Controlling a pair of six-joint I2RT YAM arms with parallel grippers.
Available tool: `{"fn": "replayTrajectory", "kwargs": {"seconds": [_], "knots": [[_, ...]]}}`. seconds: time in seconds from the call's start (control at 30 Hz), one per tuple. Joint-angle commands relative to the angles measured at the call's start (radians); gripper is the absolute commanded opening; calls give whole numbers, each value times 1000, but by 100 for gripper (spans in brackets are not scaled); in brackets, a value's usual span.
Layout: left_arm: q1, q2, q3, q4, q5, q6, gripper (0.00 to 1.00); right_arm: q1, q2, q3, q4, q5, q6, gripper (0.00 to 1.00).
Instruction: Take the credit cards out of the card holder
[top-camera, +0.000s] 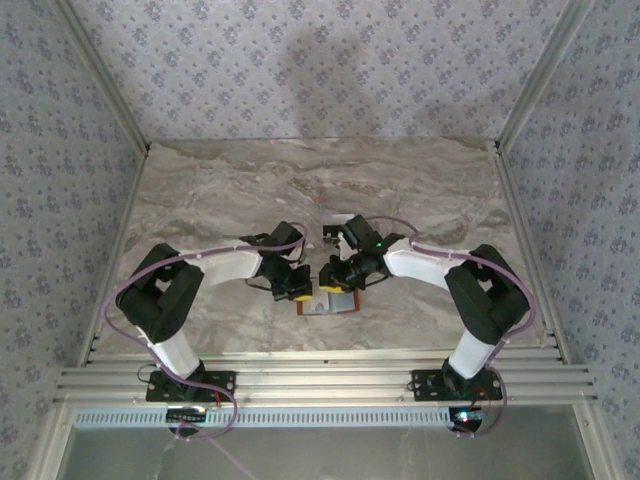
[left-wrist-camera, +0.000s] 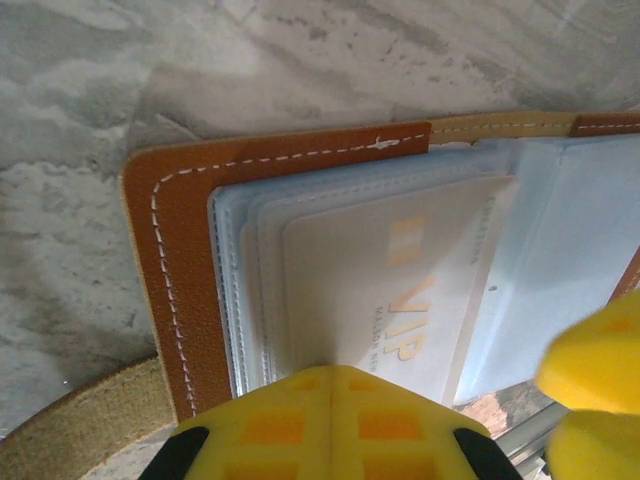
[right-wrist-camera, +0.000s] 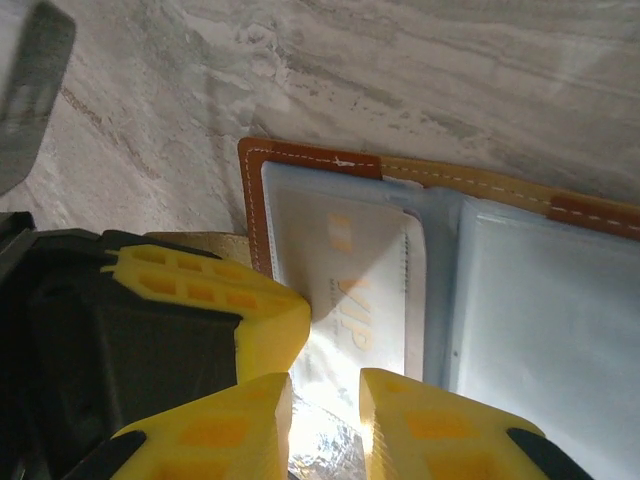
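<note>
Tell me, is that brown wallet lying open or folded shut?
Open: the card holder lies spread flat, grey-blue inner panels facing up, a pale VIP card showing.

Card holder (left-wrist-camera: 170, 260) lies open and flat on the marble table, near the front edge at centre. It is brown leather-look with white stitching, tan edging and pale blue inner pockets. One pale credit card (left-wrist-camera: 400, 290) with gold "VIP" lettering sits in the left-hand pockets, face up. Possibly more cards are layered behind it, but that is unclear.
</note>
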Motion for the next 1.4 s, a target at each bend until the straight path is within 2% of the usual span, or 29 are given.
{"fn": "replayTrajectory", "kwargs": {"seconds": [0.0,0.5,1.03,1.2,1.37], "knots": [[-7,17,-7,-14,-17,8,5,-2,29,-13,51,-42,25,25],[-8,0,-3,-54,-51,20,6,-1,72,-22,-19,41,-29,23],[-8,-5,-2,-59,-56,21,6,17,33,41,-184,177,-100,21],[-8,-6,-1,-62,-58,21,6,18,24,47,-200,181,-103,21],[-8,-6,-1,-65,-59,22,6,11,-23,31,-146,132,-73,23]]}}
